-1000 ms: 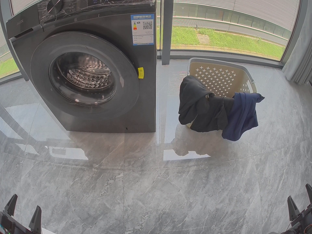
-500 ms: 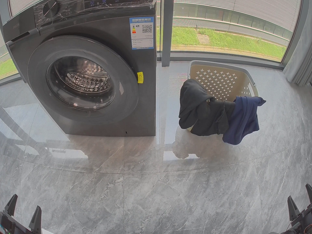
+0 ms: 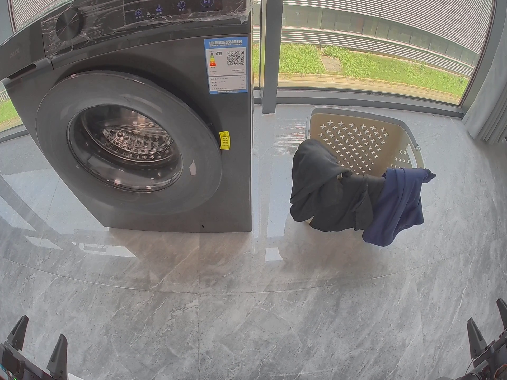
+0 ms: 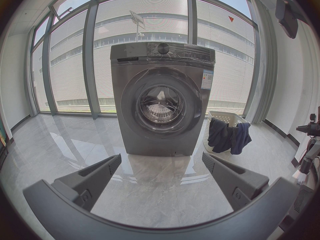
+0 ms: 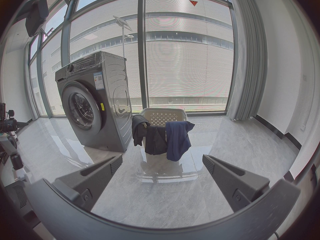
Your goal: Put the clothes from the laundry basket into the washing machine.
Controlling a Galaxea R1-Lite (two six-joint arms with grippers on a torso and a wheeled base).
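Presently the left end effector point(image 4: 160, 157) and right end effector point(image 5: 161, 157) both stand open, empty; well ahead of the right one, a black garment point(image 3: 327, 191) and blue garment point(image 3: 396, 207) drape the laundry basket point(image 3: 359, 133) rim; soft, light cloth, probably best pinched at a bunched fold.

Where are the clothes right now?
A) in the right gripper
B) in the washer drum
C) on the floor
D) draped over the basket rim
D: the dark garment and the blue garment hang over the near rim of the laundry basket, while the right gripper is open and empty, well short of them.
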